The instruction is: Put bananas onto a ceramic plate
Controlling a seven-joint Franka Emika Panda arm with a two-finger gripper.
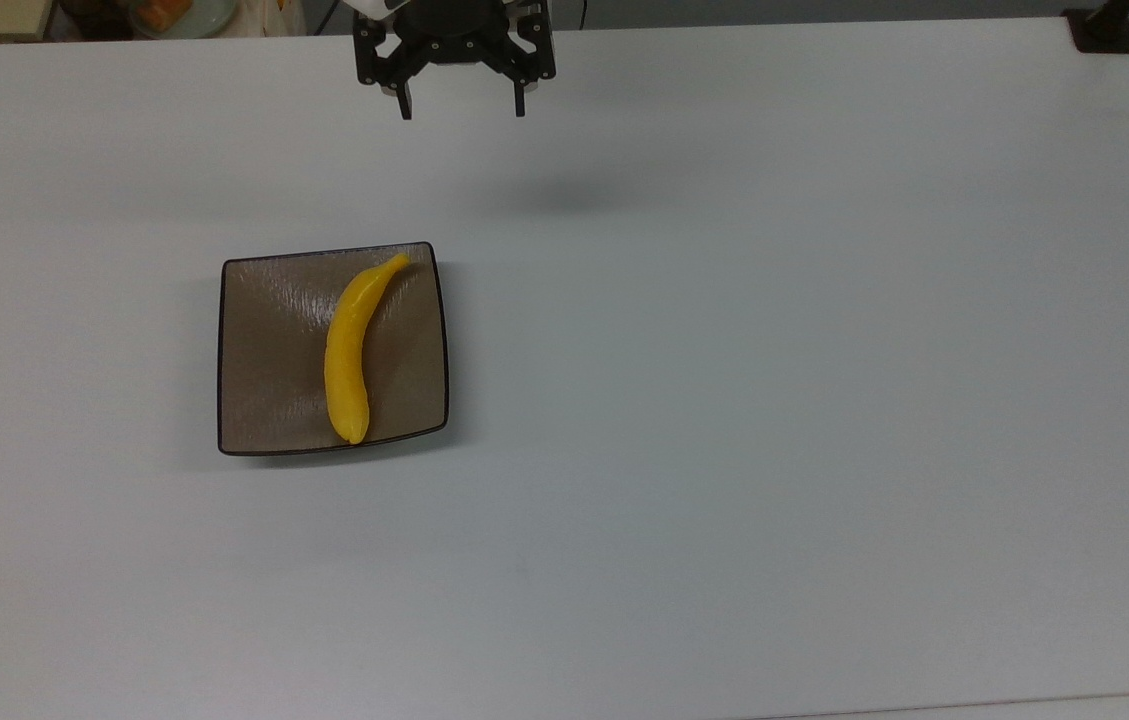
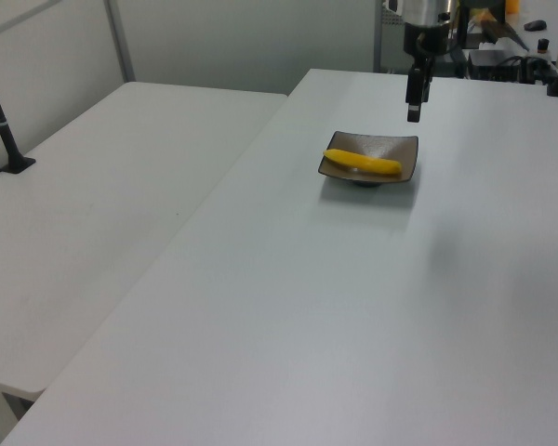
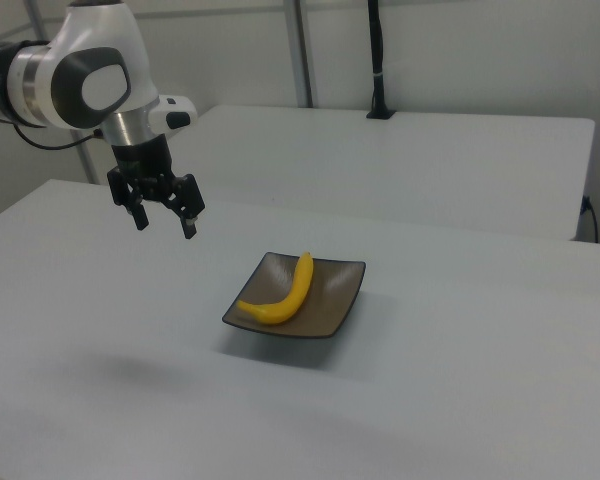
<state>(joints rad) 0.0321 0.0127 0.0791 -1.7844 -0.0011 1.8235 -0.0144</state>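
A white table [image 1: 774,400] with a second white table [image 2: 102,214] just beside it

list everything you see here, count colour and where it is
curved yellow banana: one, bright yellow, lying inside the plate, stem toward the top view's upper right corner of the plate
square glossy brown ceramic plate: one, brown with a thin dark rim, on the table, in the top view's left half
white table: one, white, carrying the plate
second white table: one, white, beside the first on the left view's left
black post: one, black, standing on the far table in the right view
robot arm: one, white and grey, at the right view's upper left
pincer: one, black, open, holding nothing, above the table beyond the plate
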